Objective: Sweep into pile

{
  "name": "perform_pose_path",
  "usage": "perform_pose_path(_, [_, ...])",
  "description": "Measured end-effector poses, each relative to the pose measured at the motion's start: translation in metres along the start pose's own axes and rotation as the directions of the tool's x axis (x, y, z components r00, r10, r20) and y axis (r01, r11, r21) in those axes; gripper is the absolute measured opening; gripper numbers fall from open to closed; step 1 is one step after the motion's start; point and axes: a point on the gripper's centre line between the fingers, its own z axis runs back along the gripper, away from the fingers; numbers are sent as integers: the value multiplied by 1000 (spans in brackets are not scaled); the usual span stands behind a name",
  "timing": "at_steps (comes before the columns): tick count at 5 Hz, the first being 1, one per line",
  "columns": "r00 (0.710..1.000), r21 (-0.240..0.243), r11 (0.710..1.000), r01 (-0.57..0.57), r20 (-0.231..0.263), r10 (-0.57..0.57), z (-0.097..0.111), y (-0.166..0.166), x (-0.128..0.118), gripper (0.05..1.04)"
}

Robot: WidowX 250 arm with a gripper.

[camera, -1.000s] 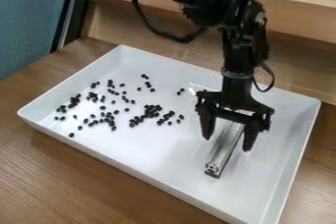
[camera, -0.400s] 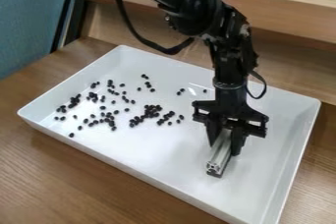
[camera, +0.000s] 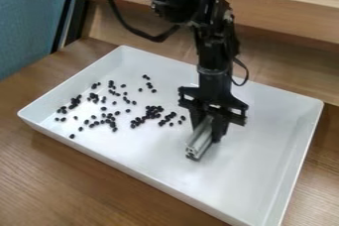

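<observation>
Right of the tray's middle, the gripper (camera: 208,132) hangs down, shut on a silver metal bar (camera: 200,141). The bar's near end points toward the front of the tray, and its far part is hidden behind the gripper. Small black beans (camera: 153,112) lie scattered over the left half and middle of the white tray (camera: 147,171), some in loose clumps. The closest clump is left of the gripper, with a gap between it and the bar.
The tray's raised walls surround the work area on a wooden table (camera: 86,180). Behind the tray stands a raised wooden shelf (camera: 291,19), with a blue chair (camera: 29,22) at the upper left.
The gripper has closed on the bar, and both have moved left toward the beans. The beans at the left have not moved.
</observation>
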Motion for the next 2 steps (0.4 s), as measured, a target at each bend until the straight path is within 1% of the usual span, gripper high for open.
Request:
perform_pose_path(1, [999, 38, 999, 23, -42, -21, -7, 13, -2, 400])
perform_pose_path(2, [999, 58, 998, 12, -32, -10, -7, 29, 0, 400])
